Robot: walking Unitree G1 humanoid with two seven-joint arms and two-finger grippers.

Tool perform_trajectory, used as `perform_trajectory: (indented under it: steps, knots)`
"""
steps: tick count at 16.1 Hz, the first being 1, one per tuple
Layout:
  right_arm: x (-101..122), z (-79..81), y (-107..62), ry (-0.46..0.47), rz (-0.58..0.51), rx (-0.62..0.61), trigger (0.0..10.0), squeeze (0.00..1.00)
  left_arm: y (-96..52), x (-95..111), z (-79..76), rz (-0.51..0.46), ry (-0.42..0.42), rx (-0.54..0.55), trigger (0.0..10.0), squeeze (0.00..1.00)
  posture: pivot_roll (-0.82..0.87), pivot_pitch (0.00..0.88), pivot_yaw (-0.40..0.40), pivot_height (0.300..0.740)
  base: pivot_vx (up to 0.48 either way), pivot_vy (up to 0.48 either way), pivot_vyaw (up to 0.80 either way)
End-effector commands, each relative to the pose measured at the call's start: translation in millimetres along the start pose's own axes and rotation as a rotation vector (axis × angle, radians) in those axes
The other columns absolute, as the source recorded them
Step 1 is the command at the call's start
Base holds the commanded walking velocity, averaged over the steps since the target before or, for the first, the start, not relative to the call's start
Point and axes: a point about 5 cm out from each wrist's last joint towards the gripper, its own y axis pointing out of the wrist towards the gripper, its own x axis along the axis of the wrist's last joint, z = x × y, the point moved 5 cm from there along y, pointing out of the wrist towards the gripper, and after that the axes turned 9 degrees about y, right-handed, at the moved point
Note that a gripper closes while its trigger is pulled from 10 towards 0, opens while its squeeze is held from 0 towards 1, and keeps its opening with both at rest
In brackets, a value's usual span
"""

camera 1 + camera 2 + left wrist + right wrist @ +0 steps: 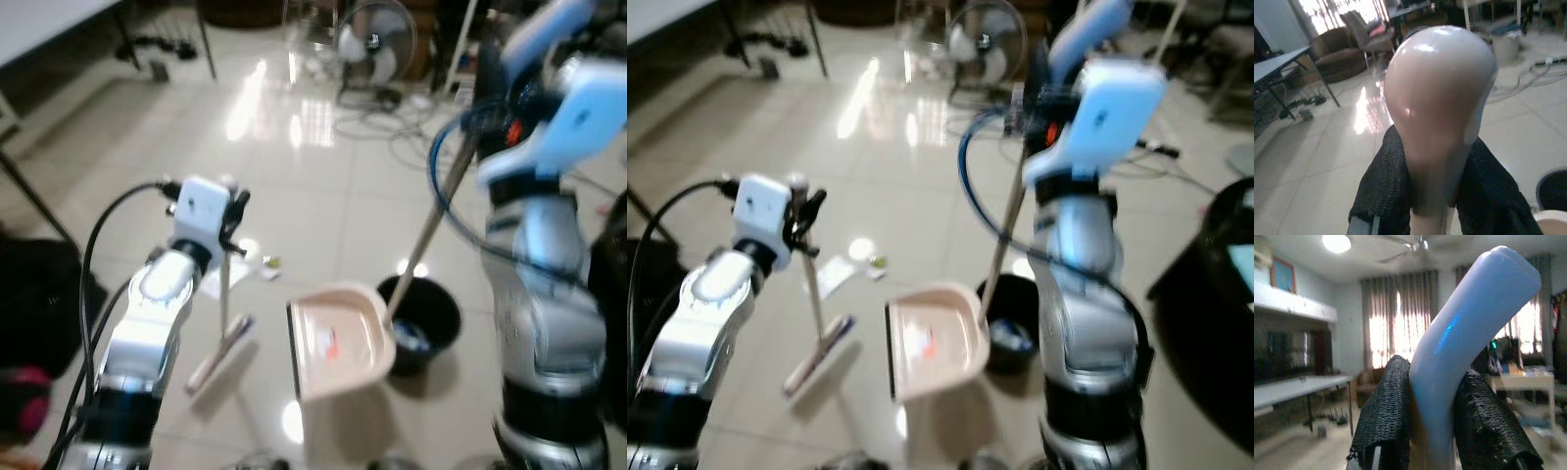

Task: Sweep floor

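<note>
On the tiles, left gripper [1437, 196] pinches the broom [221, 338] handle — right gripper [1435, 431] clamps the dustpan [338, 338] handle.

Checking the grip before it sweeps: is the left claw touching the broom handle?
Touching. The left wrist view shows both black fingers pressed against the glossy pink rounded broom handle held by the left claw.

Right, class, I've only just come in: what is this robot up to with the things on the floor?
The robot is sweeping. Its left gripper is shut on the top of a small broom, whose head rests on the tiled floor near some scraps of paper. Its right gripper is shut on the long handle of a pink dustpan, which sits beside a black bucket.
</note>
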Motion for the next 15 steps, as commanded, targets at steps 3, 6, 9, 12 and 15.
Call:
perform_trajectory:
  steps: [3,6,9,12,15]
  knots:
    - [-30,-28.4,-29.1,-0.171,0.082,-0.084,10.0,0.00,-6.3,-2,-13.8,-0.013,0.011,-0.035,10.0,0.00,-0.10,0.034,0.034,0.740,0.000,0.396,0.00]
    - [-54,-49.5,-56.0,-0.215,0.150,-0.142,10.0,0.00,-9.2,-13,-25.6,0.007,-0.013,-0.057,10.0,0.00,-0.11,0.020,0.037,0.740,0.000,0.390,0.00]
    - [-70,-59.8,-74.0,-0.231,0.190,-0.183,10.0,0.00,-10.5,-8,-34.9,-0.023,0.057,-0.083,10.0,0.00,-0.10,0.013,0.037,0.740,0.000,-0.030,0.00]
    - [-69,-63.7,-74.1,-0.239,0.181,-0.194,10.0,0.00,-6.8,-7,-34.5,-0.025,0.042,-0.069,10.0,0.00,-0.10,0.017,0.040,0.740,0.000,-0.480,0.00]
    - [-71,-72.1,-80.0,-0.220,0.195,-0.228,10.0,0.00,-5.7,-9,-32.9,-0.006,-0.022,-0.053,10.0,0.00,-0.10,0.012,0.047,0.740,0.000,-0.160,0.00]
